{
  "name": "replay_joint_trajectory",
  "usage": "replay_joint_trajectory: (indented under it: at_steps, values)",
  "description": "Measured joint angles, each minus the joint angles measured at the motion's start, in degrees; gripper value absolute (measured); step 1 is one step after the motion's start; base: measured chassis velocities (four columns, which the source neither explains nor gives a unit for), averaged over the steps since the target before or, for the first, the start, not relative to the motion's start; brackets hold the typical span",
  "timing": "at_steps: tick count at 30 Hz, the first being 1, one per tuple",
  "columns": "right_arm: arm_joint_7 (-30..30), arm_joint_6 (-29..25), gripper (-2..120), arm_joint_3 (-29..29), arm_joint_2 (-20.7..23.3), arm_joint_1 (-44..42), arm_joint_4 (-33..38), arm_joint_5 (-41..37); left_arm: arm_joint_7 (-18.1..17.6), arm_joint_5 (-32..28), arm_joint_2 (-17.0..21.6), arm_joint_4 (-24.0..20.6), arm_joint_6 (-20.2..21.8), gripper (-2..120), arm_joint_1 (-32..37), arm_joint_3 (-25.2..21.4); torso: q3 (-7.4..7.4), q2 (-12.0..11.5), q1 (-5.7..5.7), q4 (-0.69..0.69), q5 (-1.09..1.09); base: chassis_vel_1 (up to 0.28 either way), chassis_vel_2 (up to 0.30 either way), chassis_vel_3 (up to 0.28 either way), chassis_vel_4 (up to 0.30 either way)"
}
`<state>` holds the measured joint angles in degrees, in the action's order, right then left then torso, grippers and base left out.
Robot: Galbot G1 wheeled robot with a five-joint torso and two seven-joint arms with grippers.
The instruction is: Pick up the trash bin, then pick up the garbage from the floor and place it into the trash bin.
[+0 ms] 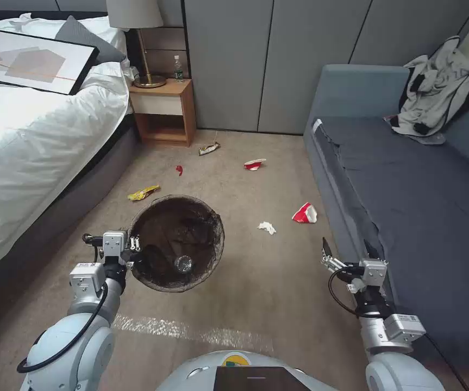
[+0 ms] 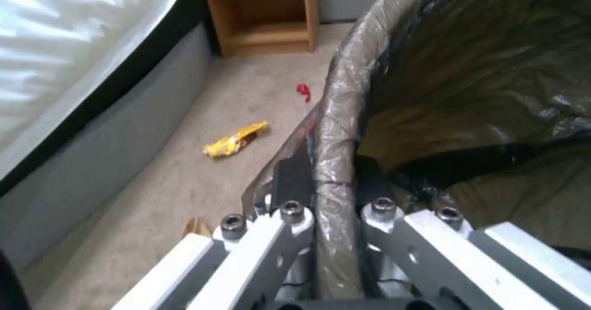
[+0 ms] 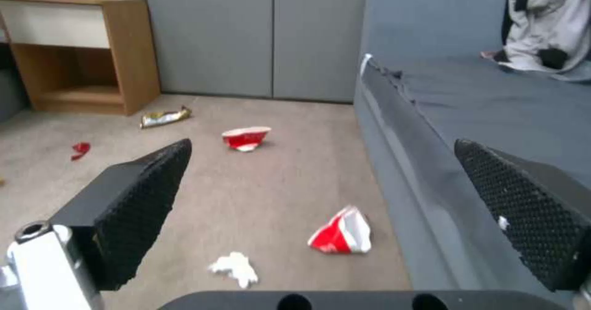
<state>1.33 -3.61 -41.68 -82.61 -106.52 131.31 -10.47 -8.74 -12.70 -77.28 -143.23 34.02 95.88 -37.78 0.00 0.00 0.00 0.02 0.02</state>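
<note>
While the head view looks down at the carpet [image 1: 277, 304] between a bed [image 1: 33, 146] and a grey sofa [image 1: 408, 179], the left gripper [image 1: 134, 251] pinches the near-left rim of the trash bin [image 1: 176, 243], which hangs tilted toward the camera with its dark liner open. A clear bottle [image 1: 183, 264] lies inside at the bottom. The right gripper [image 1: 348, 251] hovers beside the sofa's front edge, its fingers spread and holding nothing. Litter is scattered on the carpet: a yellow wrapper [image 1: 143, 192] just beyond the bin near the bed, a small red scrap [image 1: 179, 170], a shiny wrapper [image 1: 209, 148] near the wooden nightstand [image 1: 163, 111], one crushed red-and-white cup [image 1: 254, 163] mid-floor, another crushed cup [image 1: 305, 213] close to the sofa, and a crumpled white paper [image 1: 267, 227] between that cup and the bin.

From the left wrist view, the left gripper [image 2: 332, 180] has one finger outside and one inside the liner-covered rim of the trash bin [image 2: 345, 97], pressed onto it. The yellow wrapper [image 2: 237, 139] and the red scrap [image 2: 303, 92] lie on the carpet beyond, toward the nightstand [image 2: 265, 19].

From the right wrist view, the right gripper [image 3: 320, 194] has its black textured fingers [image 3: 141, 199] wide apart, above the carpet alongside the sofa [image 3: 431, 130]. Between them show the nearer crushed cup [image 3: 342, 233], the white paper [image 3: 235, 267] and the farther cup [image 3: 245, 138]; the shiny wrapper [image 3: 164, 116] shows beyond the left finger's tip and the red scrap [image 3: 80, 150] to the left of it.
</note>
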Motion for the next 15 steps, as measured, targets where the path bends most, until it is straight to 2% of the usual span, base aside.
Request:
replay_joint_trajectory:
  at_steps: [15]
  values:
    - [0.0,-0.2,100,0.2,0.0,-0.1,-0.2,0.0,0.0,0.0,-0.1,0.0,0.0,3,-0.1,0.0,0.00,0.0,0.00,-0.02,-0.02,-0.189,0.207,0.196,-0.200]
